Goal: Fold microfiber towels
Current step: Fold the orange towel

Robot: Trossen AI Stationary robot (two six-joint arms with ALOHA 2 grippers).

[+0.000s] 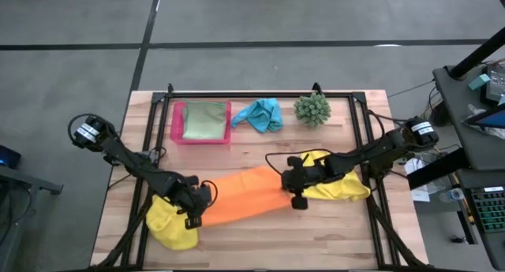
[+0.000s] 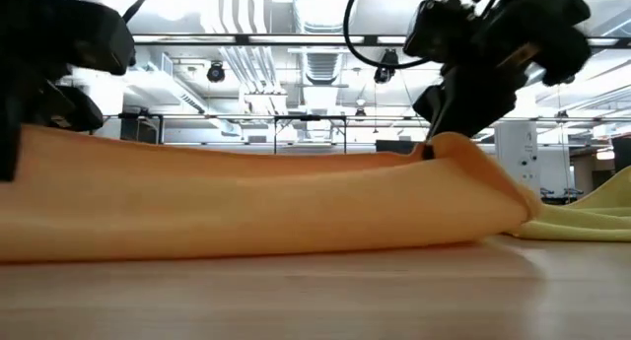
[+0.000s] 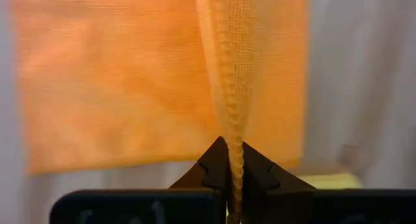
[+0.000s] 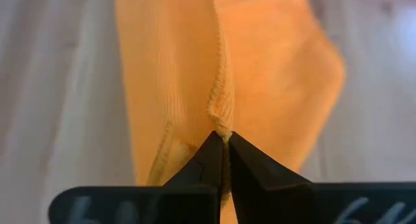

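A: What sort of place is this?

B: A robotics lab or industrial workspace. A wooden table (image 1: 260, 240) with a black metal frame stands on a bare grey concrete floor (image 1: 71, 35) marked with dark seam lines.

A: What else shows it?

B: Seen level across the table, the room behind is a large open hall. Its ceiling (image 2: 286, 25) has exposed white pipes and ducts, with bright strip lights.

A: Any equipment?

B: Yes. Beside the table, at the right edge of the overhead view, a dark workstation (image 1: 477, 83) holds cables and gear. Far back in the hall stand racks and a pale cabinet (image 2: 513, 148).
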